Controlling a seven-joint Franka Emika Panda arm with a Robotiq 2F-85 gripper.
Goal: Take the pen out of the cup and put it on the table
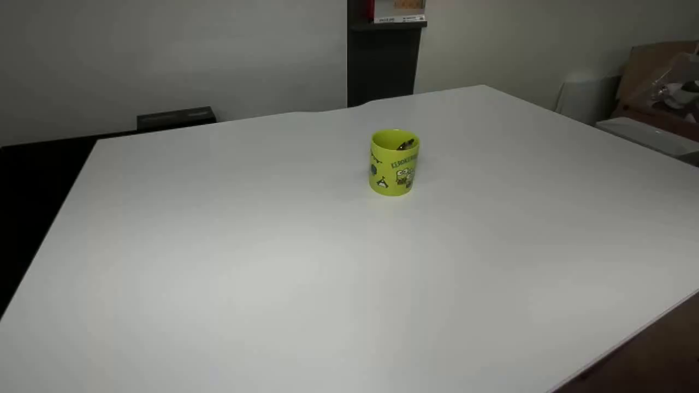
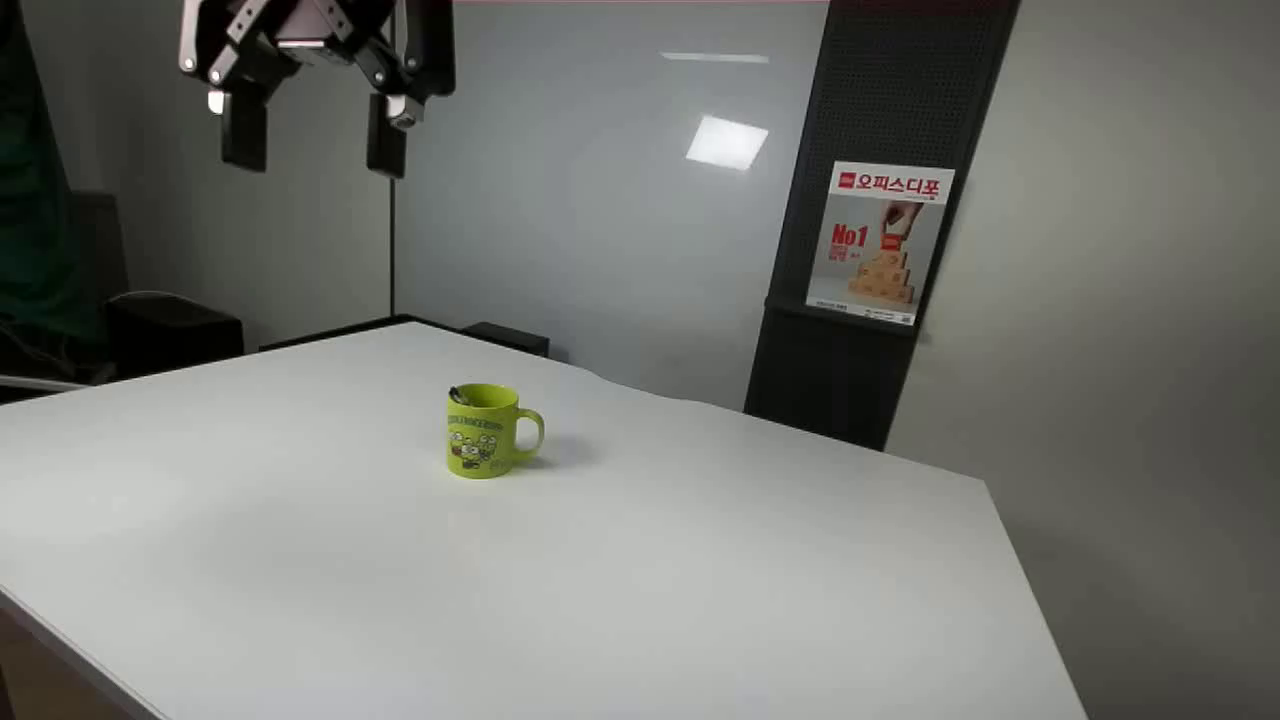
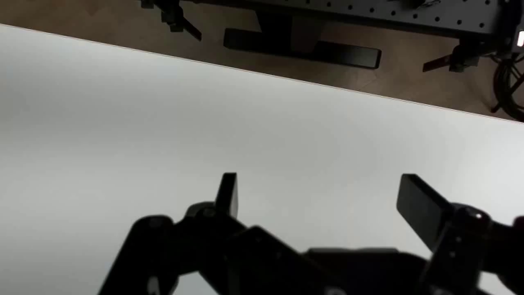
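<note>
The yellow-green cup (image 1: 389,170) stands upright on the white table (image 1: 246,273). In an exterior view the cup (image 2: 482,440) shows its handle on the right. The dark pen (image 1: 406,144) leans inside the cup; only its tip shows just above the rim, also in an exterior view (image 2: 458,396). The rest of the pen is hidden by the cup wall. My gripper (image 2: 315,168) is open and empty, high above the table and up and left of the cup in that view. In the wrist view the gripper (image 3: 320,176) has its fingers wide apart over bare white table (image 3: 286,135); no cup or pen shows there.
In the wrist view the table edge runs across the top, with a dark perforated frame (image 3: 393,14) beyond it. A dark box (image 2: 172,335) stands beyond the table at the left. A dark panel with a poster (image 2: 880,245) stands behind the table.
</note>
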